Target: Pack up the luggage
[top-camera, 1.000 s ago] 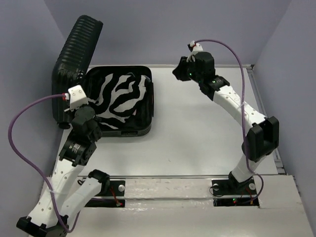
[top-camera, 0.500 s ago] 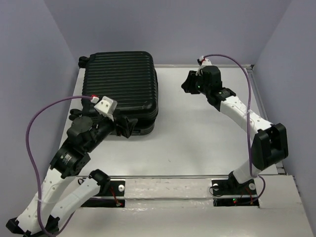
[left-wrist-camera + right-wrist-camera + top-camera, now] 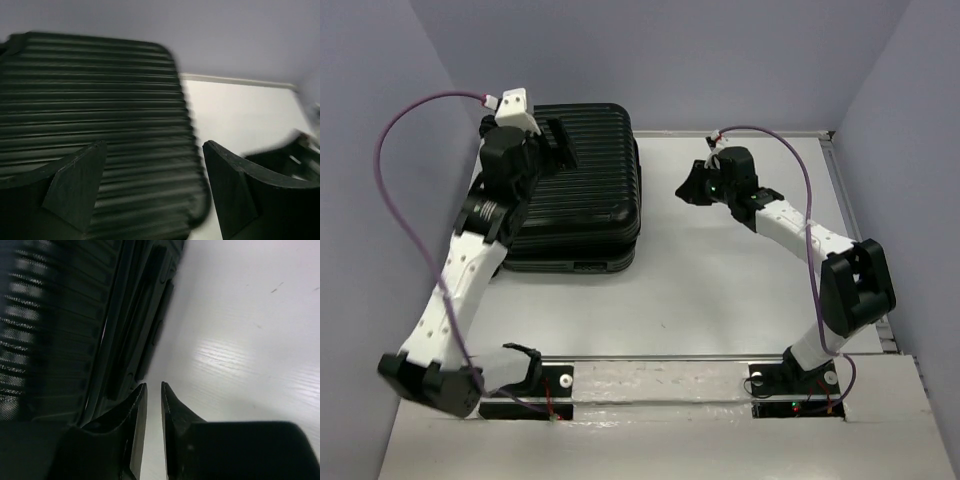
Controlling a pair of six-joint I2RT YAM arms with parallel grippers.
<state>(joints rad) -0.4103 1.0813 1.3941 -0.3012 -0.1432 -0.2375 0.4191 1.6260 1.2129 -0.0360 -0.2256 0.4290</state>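
The luggage lies flat and closed on the left of the white table, ribbed black shell up. My left gripper hovers over the shell's far left part, jaws wide open with nothing between them. In the left wrist view the ribbed lid fills the space below my left gripper. My right gripper hangs just off the luggage's right side. In the right wrist view the jaws of my right gripper stand a narrow slit apart over bare table, beside the luggage's seam and side handle.
Purple-grey walls close in on the left, back and right. A raised lip runs along the table's back edge. White tabletop stretches right of the luggage. The left arm's purple cable loops out toward the left wall.
The lid came down from upright and shut over the zebra-striped pouch. My left gripper let go, opened wide and swung up over the far left of the lid. My right gripper moved lower and slightly toward the front.
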